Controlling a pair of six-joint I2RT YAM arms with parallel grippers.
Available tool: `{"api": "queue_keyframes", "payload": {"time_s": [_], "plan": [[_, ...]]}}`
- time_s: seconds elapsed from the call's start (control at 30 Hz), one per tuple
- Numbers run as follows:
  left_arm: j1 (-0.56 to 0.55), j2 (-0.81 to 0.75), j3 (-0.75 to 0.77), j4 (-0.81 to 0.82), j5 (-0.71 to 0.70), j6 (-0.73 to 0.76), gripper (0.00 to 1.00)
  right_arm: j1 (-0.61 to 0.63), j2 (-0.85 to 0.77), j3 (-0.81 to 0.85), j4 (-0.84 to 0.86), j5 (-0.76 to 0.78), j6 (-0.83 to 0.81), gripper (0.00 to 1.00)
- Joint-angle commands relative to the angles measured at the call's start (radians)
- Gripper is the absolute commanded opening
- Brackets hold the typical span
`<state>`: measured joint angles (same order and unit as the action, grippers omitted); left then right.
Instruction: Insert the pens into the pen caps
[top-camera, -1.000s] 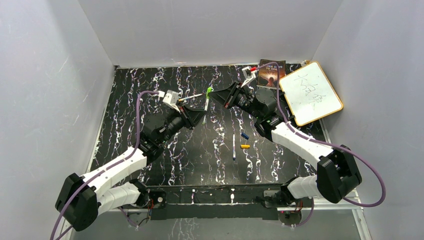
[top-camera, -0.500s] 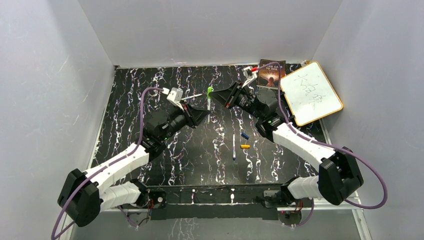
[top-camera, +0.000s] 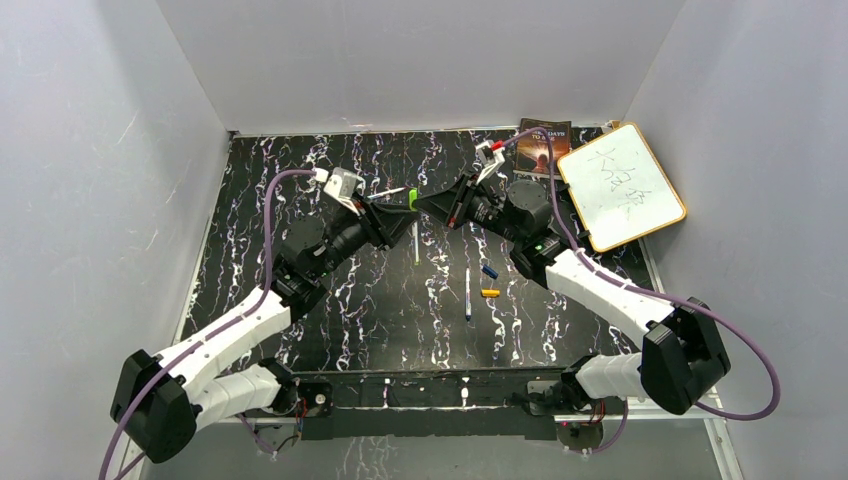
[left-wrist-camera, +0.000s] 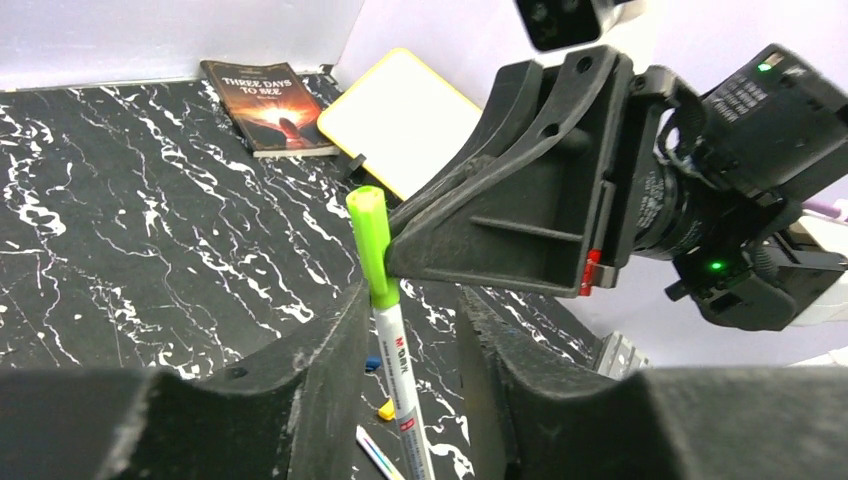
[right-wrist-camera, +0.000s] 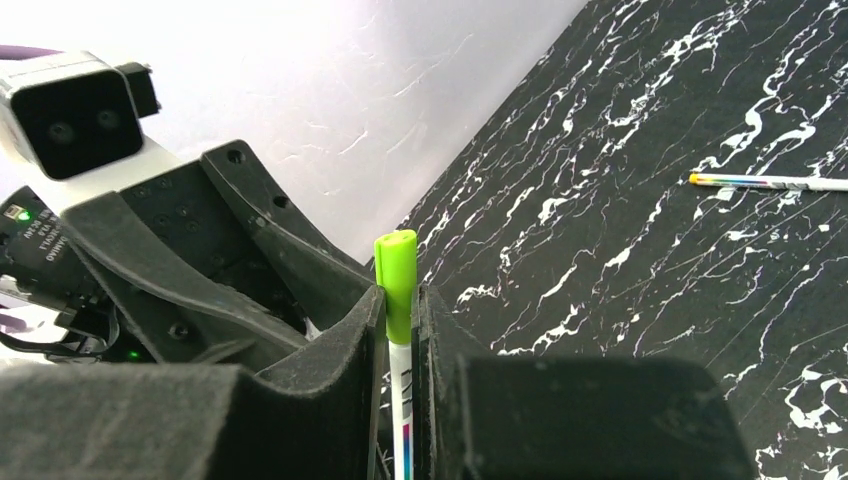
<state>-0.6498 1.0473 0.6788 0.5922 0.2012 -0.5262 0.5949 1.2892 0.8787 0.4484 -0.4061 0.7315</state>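
Now, meeting point: both arms' tips converge at 12 o'clock from the middle of the table (top-camera: 250, 170), raised off it
Right gripper (right-wrist-camera: 400, 295): fingers pinched tight on the green-ended pen (left-wrist-camera: 395, 345), at its green end; pen stands green end up
Left gripper (left-wrist-camera: 412, 300): fingers spread wider than the barrel passing between them; barrel touches one finger, a gap shows at the other
Blue-purple-ended pen (top-camera: 467, 293): flat on the table, toward 5 o'clock of the grippers
Blue cap (top-camera: 489, 271): just at 3 o'clock of that pen; orange cap (top-camera: 490, 293) near it at 6 o'clock, apart
Whitish pen (right-wrist-camera: 770, 183): lying alone on the marble
Book (top-camera: 545, 147), whiteboard (top-camera: 622, 186): far corner, 1 to 2 o'clock
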Motion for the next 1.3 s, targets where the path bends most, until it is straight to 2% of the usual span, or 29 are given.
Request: {"api": "queue_keyframes", "payload": {"time_s": [0.0,0.13,0.27,0.33,0.7,0.77,1.07,1.27], "plan": [[0.004,-0.032,0.030,0.033,-0.011,0.028,0.39,0.000,-0.010,0.022,0.016,-0.016,-0.019,0.00],[0.004,-0.026,0.025,0.023,0.006,0.035,0.47,0.001,-0.017,0.026,0.021,-0.009,-0.019,0.00],[0.004,-0.018,0.014,0.021,0.050,0.018,0.66,0.000,-0.021,0.043,0.016,-0.005,-0.029,0.00],[0.004,-0.018,0.002,0.033,0.063,0.002,0.70,0.000,-0.020,0.049,0.017,-0.006,-0.031,0.00],[0.004,-0.080,-0.037,-0.003,0.030,0.004,0.72,-0.004,-0.019,0.031,0.035,0.009,-0.024,0.00],[0.004,-0.081,-0.035,-0.019,0.043,0.012,0.67,-0.005,-0.018,0.035,0.044,0.007,-0.017,0.00],[0.004,-0.015,-0.052,0.058,0.129,-0.037,0.63,-0.005,-0.029,0.036,0.061,-0.007,-0.003,0.00],[0.004,-0.019,-0.067,0.058,0.114,-0.036,0.57,-0.004,-0.038,0.045,0.051,-0.008,-0.005,0.00]]}}
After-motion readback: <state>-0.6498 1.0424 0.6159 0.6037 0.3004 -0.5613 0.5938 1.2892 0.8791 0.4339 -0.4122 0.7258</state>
